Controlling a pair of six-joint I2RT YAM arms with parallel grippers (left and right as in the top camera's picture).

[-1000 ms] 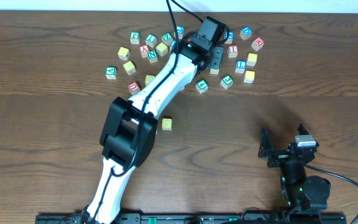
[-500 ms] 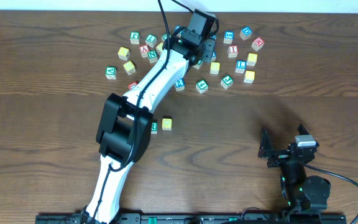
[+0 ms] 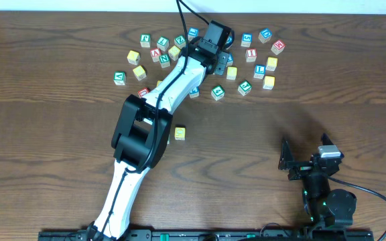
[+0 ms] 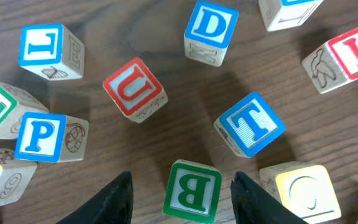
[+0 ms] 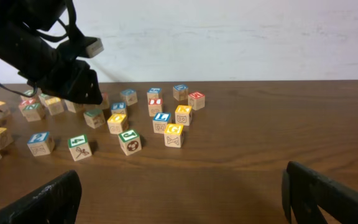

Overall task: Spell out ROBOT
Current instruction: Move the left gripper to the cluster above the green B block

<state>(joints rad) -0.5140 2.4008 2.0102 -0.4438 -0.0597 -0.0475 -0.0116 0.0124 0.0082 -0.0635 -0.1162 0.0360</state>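
In the left wrist view a green-letter B cube [image 4: 192, 191] lies flat on the wood between my left gripper's [image 4: 184, 204] black fingers [image 4: 114, 202], with a gap on each side; the gripper is open and touches nothing. A blue-letter T cube [image 4: 250, 124] lies just beyond it. By the right finger sits a yellow-faced cube [image 4: 303, 190]. Overhead, the left gripper [image 3: 221, 60] is down in the scattered pile at the far side. One yellow cube [image 3: 179, 134] stands alone mid-table beside the left arm's elbow. My right gripper [image 5: 182, 196] is open and holds nothing.
Other cubes crowd the left gripper: red U [image 4: 133, 89], blue D [image 4: 211, 28], blue P [image 4: 40, 135], blue L [image 4: 42, 46], red I [image 4: 353, 56]. The right arm [image 3: 320, 181] rests near the front right edge of the wooden table [image 3: 354, 120].
The left gripper moved slightly to the left over the pile. The left elbow shifted right and now covers the green cube seen beside the lone yellow cube.
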